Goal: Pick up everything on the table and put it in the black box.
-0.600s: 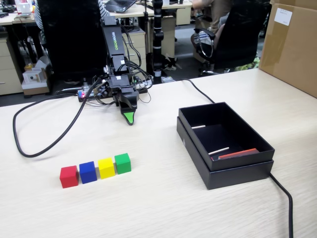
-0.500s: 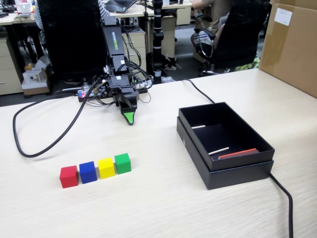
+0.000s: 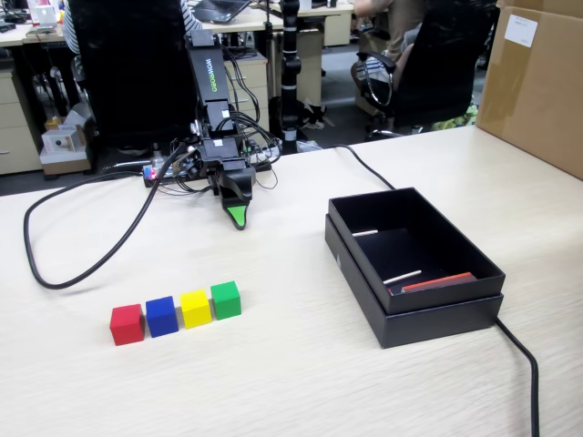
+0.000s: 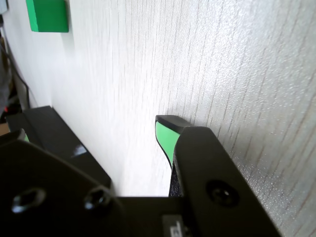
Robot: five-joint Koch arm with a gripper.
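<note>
In the fixed view, a red cube [image 3: 127, 324], a blue cube [image 3: 161, 316], a yellow cube [image 3: 195, 308] and a green cube [image 3: 226, 299] sit in a touching row on the beige table [image 3: 273, 382], front left. The black box [image 3: 474, 314] stands to their right. My gripper [image 3: 238, 217] points down at the table behind the cubes, well clear of them and holding nothing. Only one green tip shows there. The wrist view shows one green-padded fingertip [image 4: 165, 131] with bare table beside it. The other tip is hidden behind black housing. The green cube [image 4: 48, 15] lies at its top left.
Two thin white sticks [image 3: 402, 277] and a red strip [image 3: 439, 282] lie inside the box. A black cable [image 3: 55, 278] loops over the table's left part and another cable [image 3: 526, 364] runs off from the box's front right. A cardboard panel [image 3: 537, 82] stands at the far right.
</note>
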